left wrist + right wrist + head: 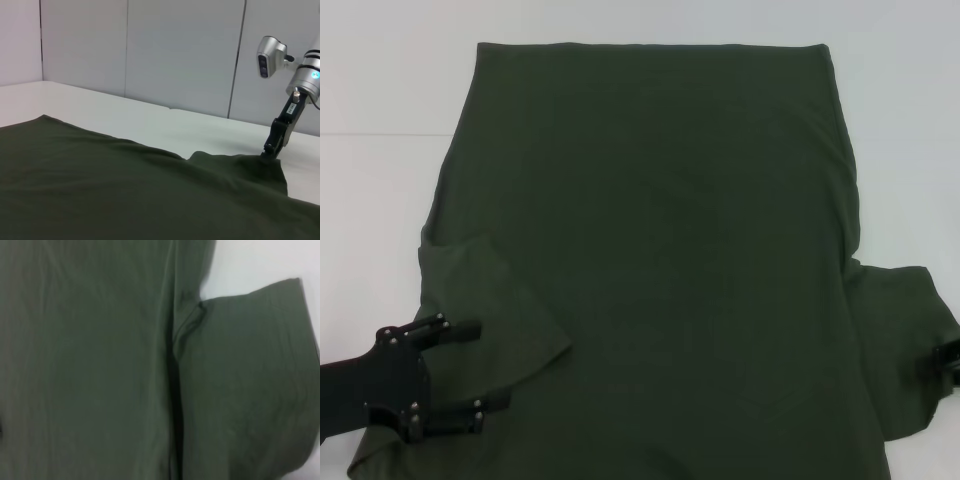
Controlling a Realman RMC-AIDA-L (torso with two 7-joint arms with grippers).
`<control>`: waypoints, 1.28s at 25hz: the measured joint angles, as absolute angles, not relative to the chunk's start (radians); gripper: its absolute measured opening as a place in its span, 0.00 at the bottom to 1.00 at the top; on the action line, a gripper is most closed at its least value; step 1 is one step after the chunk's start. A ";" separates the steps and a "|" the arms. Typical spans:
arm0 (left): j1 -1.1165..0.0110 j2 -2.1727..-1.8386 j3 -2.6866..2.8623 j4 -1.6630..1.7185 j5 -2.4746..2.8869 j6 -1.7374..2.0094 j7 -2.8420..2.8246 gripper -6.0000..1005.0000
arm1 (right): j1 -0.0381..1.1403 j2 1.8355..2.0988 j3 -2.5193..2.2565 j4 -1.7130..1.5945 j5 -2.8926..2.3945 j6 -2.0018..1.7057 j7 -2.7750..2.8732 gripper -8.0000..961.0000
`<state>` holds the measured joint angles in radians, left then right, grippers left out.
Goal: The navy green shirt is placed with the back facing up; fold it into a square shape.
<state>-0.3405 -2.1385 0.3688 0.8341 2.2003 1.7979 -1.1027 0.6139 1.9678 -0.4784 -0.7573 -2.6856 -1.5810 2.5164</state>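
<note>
- Left end effector (485, 375) wide open over the navy green shirt (650, 250)'s sleeve; pinch the hem squarely.
- Right end effector (272, 148) touching the opposite sleeve, grip state unclear.

head view overhead, wrist views low, sharing shirt (660, 270)

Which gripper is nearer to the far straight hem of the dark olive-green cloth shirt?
Neither clearly. The left gripper is over the shirt's near left sleeve with jaws open; the right gripper is at the near right sleeve's edge. Both are far from the hem.
</note>
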 joint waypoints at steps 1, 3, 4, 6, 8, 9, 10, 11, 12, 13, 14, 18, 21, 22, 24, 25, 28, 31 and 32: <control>-0.341 -2.138 0.369 0.833 2.200 1.797 -1.102 0.89 | 0.615 1.968 -0.480 -0.759 -2.686 -1.582 2.516 0.63; -0.341 -2.138 0.369 0.829 2.199 1.796 -1.102 0.89 | 0.616 1.969 -0.492 -0.761 -2.688 -1.582 2.518 0.56; -0.341 -2.138 0.369 0.828 2.198 1.796 -1.102 0.89 | 0.616 1.970 -0.500 -0.762 -2.689 -1.580 2.521 0.51; -0.341 -2.138 0.370 0.826 2.198 1.794 -1.101 0.89 | 0.616 1.970 -0.511 -0.762 -2.689 -1.577 2.523 0.40; -0.341 -2.138 0.370 0.826 2.198 1.791 -1.101 0.89 | 0.615 1.970 -0.515 -0.762 -2.690 -1.576 2.523 0.30; -0.341 -2.138 0.370 0.826 2.198 1.791 -1.100 0.89 | 0.615 1.969 -0.515 -0.762 -2.690 -1.577 2.523 0.26; -0.341 -2.138 0.370 0.826 2.198 1.790 -1.100 0.89 | 0.615 1.969 -0.515 -0.763 -2.690 -1.579 2.523 0.22; -0.341 -2.138 0.370 0.826 2.197 1.789 -1.100 0.89 | 0.614 1.969 -0.515 -0.763 -2.689 -1.582 2.523 0.18; -0.341 -2.138 0.370 0.826 2.196 1.789 -1.100 0.89 | 0.614 1.969 -0.515 -0.763 -2.688 -1.582 2.523 0.14; -0.341 -2.138 0.370 0.826 2.196 1.788 -1.100 0.89 | 0.614 1.968 -0.514 -0.763 -2.687 -1.583 2.523 0.10; -0.341 -2.138 0.370 0.826 2.196 1.788 -1.100 0.89 | 0.614 1.966 -0.512 -0.763 -2.686 -1.583 2.523 0.06; -0.341 -2.138 0.370 0.825 2.195 1.792 -1.100 0.89 | 0.613 1.957 -0.509 -0.765 -2.684 -1.590 2.519 0.03; -0.341 -2.140 0.369 0.824 2.194 1.794 -1.100 0.89 | 0.605 1.949 -0.502 -0.787 -2.682 -1.600 2.515 0.02; -0.341 -2.140 0.368 0.824 2.194 1.795 -1.101 0.89 | 0.601 1.946 -0.494 -0.802 -2.680 -1.607 2.512 0.02; -0.343 -2.140 0.369 0.824 2.193 1.797 -1.104 0.89 | 0.591 1.941 -0.472 -0.833 -2.669 -1.630 2.508 0.02; -0.344 -2.140 0.369 0.824 2.193 1.798 -1.105 0.89 | 0.586 1.936 -0.461 -0.850 -2.660 -1.641 2.507 0.02; -0.346 -2.140 0.370 0.818 2.193 1.799 -1.105 0.89 | 0.569 1.927 -0.441 -0.902 -2.632 -1.673 2.508 0.03; -0.347 -2.137 0.370 0.811 2.193 1.799 -1.106 0.89 | 0.564 1.923 -0.416 -0.937 -2.615 -1.697 2.508 0.03; -0.347 -2.137 0.370 0.810 2.193 1.799 -1.106 0.89 | 0.564 1.921 -0.410 -0.943 -2.611 -1.701 2.508 0.03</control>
